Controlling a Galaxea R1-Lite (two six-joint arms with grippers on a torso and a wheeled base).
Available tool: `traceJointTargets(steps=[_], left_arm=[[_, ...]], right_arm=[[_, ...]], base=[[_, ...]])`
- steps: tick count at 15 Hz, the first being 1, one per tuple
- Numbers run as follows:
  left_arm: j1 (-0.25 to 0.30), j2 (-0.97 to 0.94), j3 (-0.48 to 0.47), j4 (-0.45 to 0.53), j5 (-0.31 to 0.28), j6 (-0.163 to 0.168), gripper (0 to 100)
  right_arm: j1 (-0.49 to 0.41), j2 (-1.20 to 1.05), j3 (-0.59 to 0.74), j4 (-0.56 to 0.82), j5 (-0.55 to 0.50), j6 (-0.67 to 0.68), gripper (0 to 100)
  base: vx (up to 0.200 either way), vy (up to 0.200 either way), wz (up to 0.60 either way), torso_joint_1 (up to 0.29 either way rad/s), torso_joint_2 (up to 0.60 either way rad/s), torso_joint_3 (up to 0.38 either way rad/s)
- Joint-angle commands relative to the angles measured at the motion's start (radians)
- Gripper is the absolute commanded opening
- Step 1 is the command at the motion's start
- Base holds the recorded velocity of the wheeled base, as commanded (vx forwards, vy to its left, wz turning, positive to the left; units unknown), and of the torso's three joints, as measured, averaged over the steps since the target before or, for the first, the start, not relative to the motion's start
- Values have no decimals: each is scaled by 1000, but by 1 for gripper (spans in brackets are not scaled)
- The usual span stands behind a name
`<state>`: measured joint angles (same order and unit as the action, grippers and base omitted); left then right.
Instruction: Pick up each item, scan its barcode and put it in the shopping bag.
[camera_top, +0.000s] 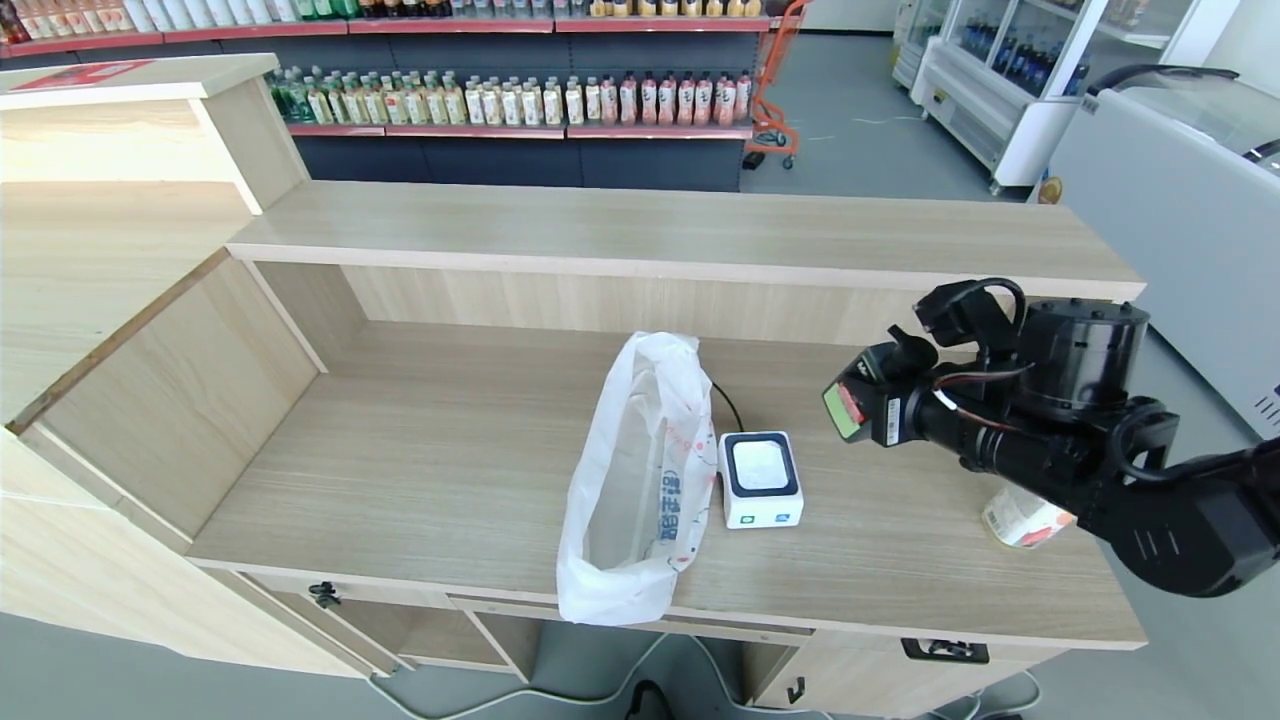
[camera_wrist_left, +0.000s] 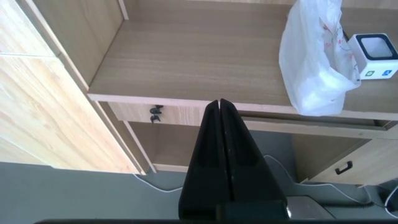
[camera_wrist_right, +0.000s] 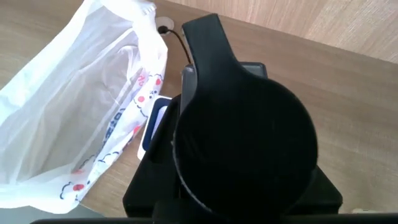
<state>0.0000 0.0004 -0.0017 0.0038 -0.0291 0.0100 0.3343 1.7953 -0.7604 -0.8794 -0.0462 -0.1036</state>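
Note:
A white plastic shopping bag (camera_top: 635, 480) lies open on the wooden counter, its mouth facing up. Just right of it sits the white barcode scanner (camera_top: 760, 478), window up. My right gripper (camera_top: 900, 390) is above the counter to the right of the scanner, shut on a black item (camera_top: 848, 408) with a green and red end face. That black item (camera_wrist_right: 249, 143) is round and hides most of the scanner (camera_wrist_right: 155, 118) beside the bag (camera_wrist_right: 81, 112) from my right wrist camera. My left gripper (camera_wrist_left: 221, 106) is shut with nothing in it, above the counter's front edge.
A white container with an orange label (camera_top: 1025, 518) stands on the counter's right part, half hidden by my right arm. The counter (camera_top: 420, 450) has a raised back ledge and a wall on the left. Drawers with handles (camera_wrist_left: 155, 112) sit under the front edge.

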Motion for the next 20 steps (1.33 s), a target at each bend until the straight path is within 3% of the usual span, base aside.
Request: traceJointTargets(steps=[1,10,20], left_arm=[[0,0,0,1,0,1,0],[0,1,0,1,0,1,0],[0,0,0,-1,0,-1,0]], right_arm=[[0,-45,30,-1,2,1,0],[114,141,-43,-3,51,61,0],[206,461,-103,-159,20,45,0]], base=[[0,0,0,0,0,0],[0,200,0,1,2,2],[0,0,0,0,0,0]])
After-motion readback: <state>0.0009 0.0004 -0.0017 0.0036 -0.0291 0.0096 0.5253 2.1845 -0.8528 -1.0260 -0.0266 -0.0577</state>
